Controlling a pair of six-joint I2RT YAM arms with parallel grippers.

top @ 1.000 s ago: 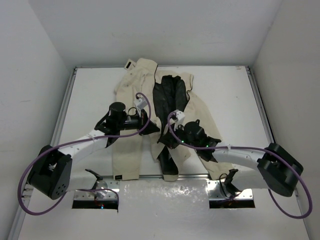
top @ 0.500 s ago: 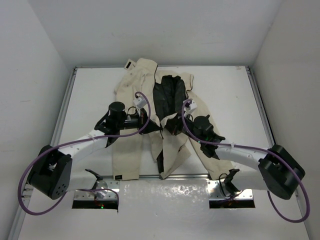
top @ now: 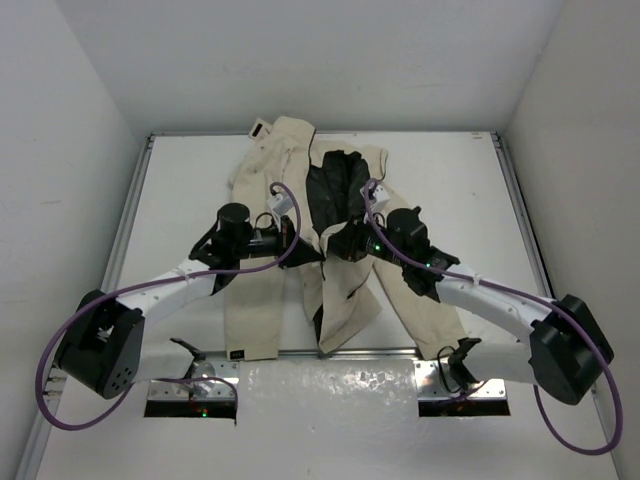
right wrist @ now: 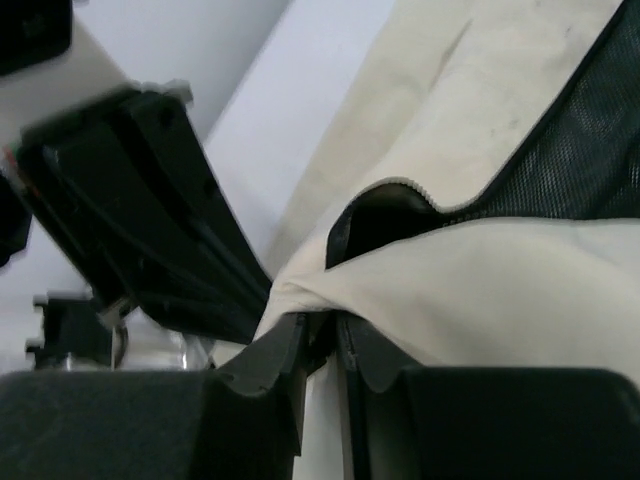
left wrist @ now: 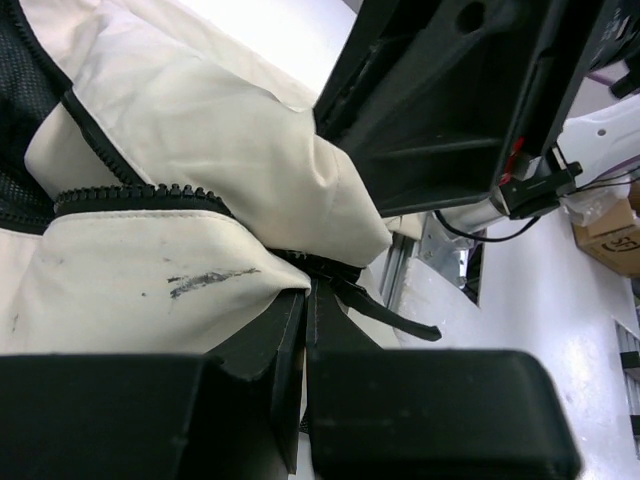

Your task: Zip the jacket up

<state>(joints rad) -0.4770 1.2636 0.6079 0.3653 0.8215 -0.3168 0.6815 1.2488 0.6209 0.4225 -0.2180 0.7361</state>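
The cream jacket [top: 250, 310] lies across the middle of the table with its black lining [top: 335, 190] showing. My left gripper [top: 300, 246] and right gripper [top: 338, 243] meet close together at the jacket's front opening. In the left wrist view the left gripper [left wrist: 308, 300] is shut on the jacket's [left wrist: 200, 130] zipper edge, with zipper teeth [left wrist: 130, 195] above and a dark pull strap [left wrist: 400, 320] hanging out. In the right wrist view the right gripper [right wrist: 322, 330] is shut on a fold of the jacket's [right wrist: 520, 290] cream panel, below the mesh lining [right wrist: 580, 170].
Raised rails run along the table's left side [top: 135, 220] and right side [top: 520, 220]. Metal base plates [top: 190, 395] sit at the near edge. Purple cables [top: 290, 215] loop over both wrists. Each wrist view shows the other gripper's black body [left wrist: 450, 100] very near.
My right gripper has risen from over the jacket's middle and shifted toward the table's far edge, taking the front panel with it. The left arm has stayed in place.
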